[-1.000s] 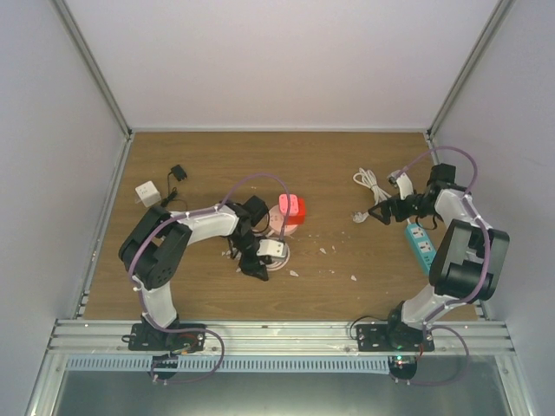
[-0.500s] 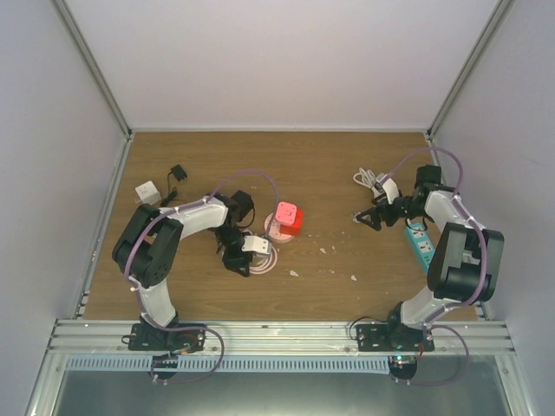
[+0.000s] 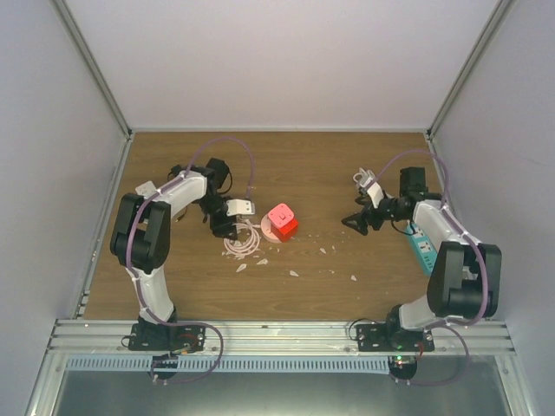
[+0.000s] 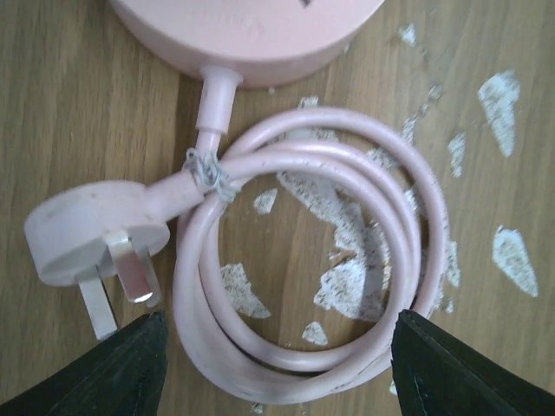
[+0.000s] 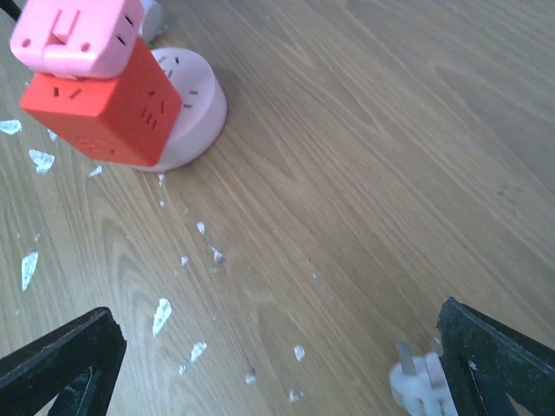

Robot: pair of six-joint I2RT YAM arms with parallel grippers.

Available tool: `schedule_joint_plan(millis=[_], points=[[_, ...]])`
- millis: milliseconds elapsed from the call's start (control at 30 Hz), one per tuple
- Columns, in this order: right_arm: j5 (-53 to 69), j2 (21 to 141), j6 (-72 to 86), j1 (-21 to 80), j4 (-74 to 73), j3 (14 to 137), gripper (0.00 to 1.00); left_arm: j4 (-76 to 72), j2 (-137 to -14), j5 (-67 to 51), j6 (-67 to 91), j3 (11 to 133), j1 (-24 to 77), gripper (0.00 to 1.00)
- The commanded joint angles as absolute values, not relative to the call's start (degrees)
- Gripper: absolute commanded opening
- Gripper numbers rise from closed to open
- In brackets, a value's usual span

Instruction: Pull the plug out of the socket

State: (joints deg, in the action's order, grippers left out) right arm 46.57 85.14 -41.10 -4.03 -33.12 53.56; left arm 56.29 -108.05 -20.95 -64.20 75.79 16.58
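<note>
A pink cube adapter (image 5: pixel 78 35) sits plugged on top of a red cube socket (image 5: pixel 108 108), which stands on a round pink base (image 5: pixel 195 108); in the top view the stack (image 3: pixel 282 223) is mid-table. The base's pink cord coil (image 4: pixel 347 260) and its pink three-pin plug (image 4: pixel 87 238) lie loose on the wood. My left gripper (image 3: pixel 227 229) is open, hovering over the coil (image 3: pixel 245 243), jaws either side of it (image 4: pixel 277 368). My right gripper (image 3: pixel 358 223) is open and empty (image 5: pixel 277 368), to the right of the stack.
A small white plug (image 5: pixel 416 386) lies beside my right finger (image 5: pixel 503 355). A coiled white cable (image 3: pixel 366 179) and a teal power strip (image 3: pixel 422 248) lie at the right. A black adapter (image 3: pixel 178 171) sits far left. White flecks (image 3: pixel 325 251) dot the wood.
My left gripper has swung back and to the left, off the front of the pink base, uncovering the coil. My right gripper has moved left towards the stack, which shifted slightly.
</note>
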Motion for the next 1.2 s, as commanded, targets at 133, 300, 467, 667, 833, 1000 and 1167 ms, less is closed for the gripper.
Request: schedule_joint_plan(millis=[133, 300, 467, 667, 833, 1000, 1167], points=[[42.7, 77.5, -24.4, 6.4, -14.4, 45.4, 1.0, 60.7, -101.6, -31.6, -56.7, 79.4, 16.7, 0.76], [37.5, 75.3, -18.3, 14.6, -5.7, 41.2, 1.0, 56.5, -98.0, -38.8, -42.4, 81.4, 16.8, 0.8], [32.9, 76.7, -16.3, 20.8, 0.6, 39.4, 1.0, 49.0, -95.3, -41.5, -27.3, 81.0, 16.9, 0.84], [30.6, 80.3, -16.4, 26.7, 5.7, 39.1, 1.0, 47.7, -95.2, -41.4, -21.5, 81.5, 17.8, 0.86], [29.8, 82.6, -16.9, 29.9, 8.2, 39.2, 1.0, 46.7, -96.5, -43.6, -16.8, 80.8, 17.8, 0.86], [27.3, 84.4, -16.8, 31.3, 10.8, 38.6, 1.0, 46.2, -98.1, -46.2, -14.1, 80.5, 17.8, 0.85], [24.8, 86.6, -14.8, 32.4, 13.9, 37.6, 1.0, 44.3, -100.1, -49.1, -11.3, 79.5, 18.1, 0.84]])
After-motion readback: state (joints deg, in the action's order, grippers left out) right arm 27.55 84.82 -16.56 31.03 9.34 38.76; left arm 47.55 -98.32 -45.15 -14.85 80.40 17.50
